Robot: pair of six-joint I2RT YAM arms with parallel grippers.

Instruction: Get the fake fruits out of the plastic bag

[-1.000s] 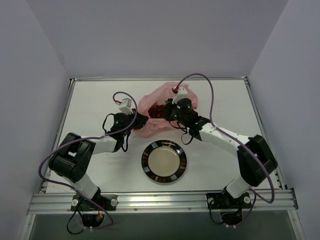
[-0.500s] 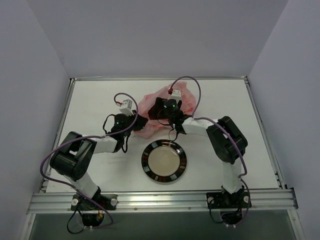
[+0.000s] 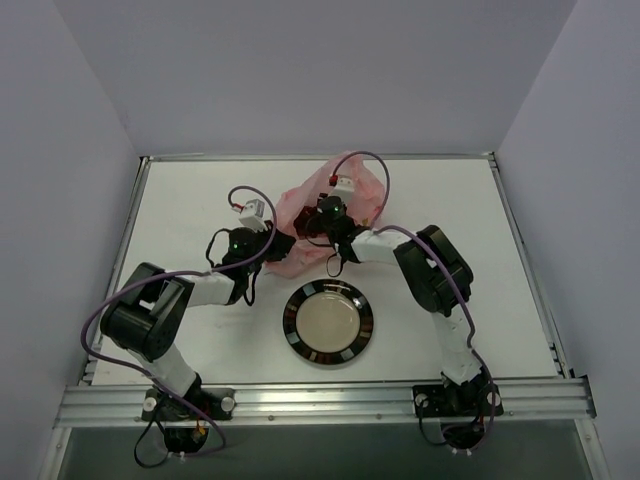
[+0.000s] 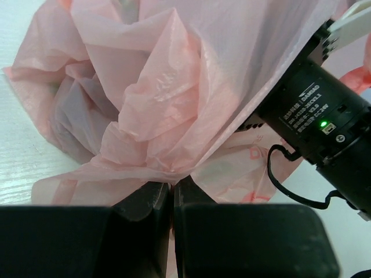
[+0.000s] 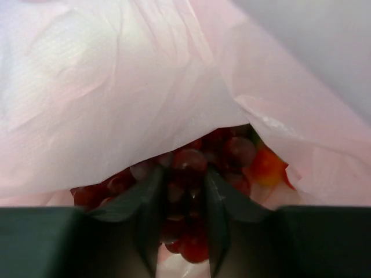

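The crinkly pink plastic bag (image 3: 300, 205) lies at the back middle of the table; it fills the left wrist view (image 4: 156, 98) and the right wrist view (image 5: 145, 87). My left gripper (image 4: 171, 191) is shut on a bunched fold of the bag at its near-left edge. My right gripper (image 5: 182, 200) is inside the bag's mouth, its fingers closed on the dark red grape bunch (image 5: 188, 168). A small orange fruit piece (image 5: 268, 165) lies just right of the grapes. The peach is hidden.
A round dark-rimmed plate (image 3: 329, 323) with a beige centre sits in front of the bag, between the two arms. The right arm's wrist housing with a green light (image 4: 316, 124) is close beside the left gripper. Grey walls enclose the table.
My right arm has folded in and pushed its gripper leftward, deeper into the bag's mouth. The bag's top has shifted and risen a little. My left gripper has kept its hold.
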